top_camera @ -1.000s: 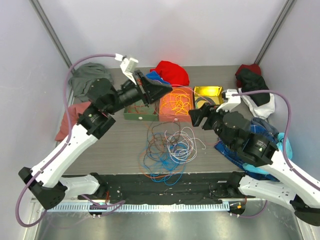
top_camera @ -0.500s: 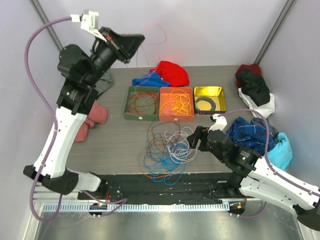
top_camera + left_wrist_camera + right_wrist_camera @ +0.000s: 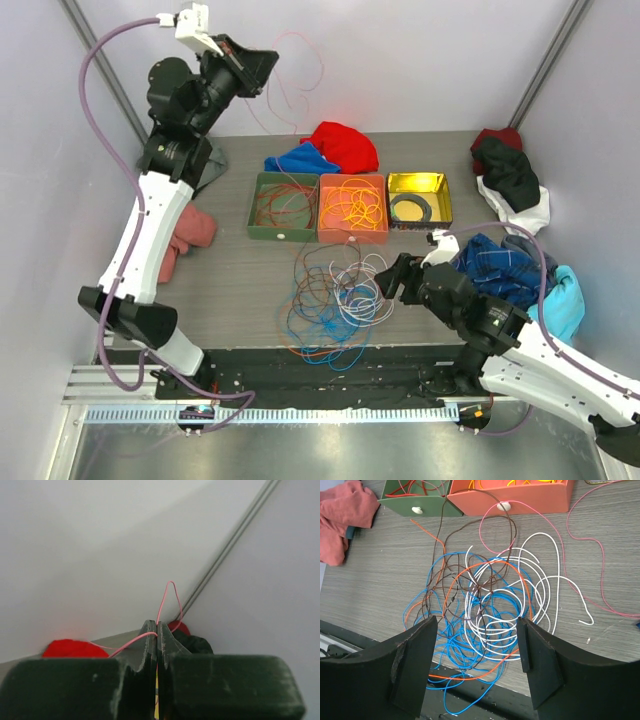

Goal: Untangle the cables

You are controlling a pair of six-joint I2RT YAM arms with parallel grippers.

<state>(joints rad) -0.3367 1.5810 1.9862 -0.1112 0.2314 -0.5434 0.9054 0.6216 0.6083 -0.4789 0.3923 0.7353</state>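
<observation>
One pink cable [image 3: 162, 602] hangs from the tightly closed left jaws, high above the back of the bench [image 3: 240, 280]. Right jaws gape empty over the tangle [image 3: 490, 615] near the front edge; best lay the free pink cable in the green box.

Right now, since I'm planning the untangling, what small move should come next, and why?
Probably lower the left end effector to lay its cable in the green box: the left end effector, shut on a pink cable, is raised high, while the right hovers above the tangle.
</observation>
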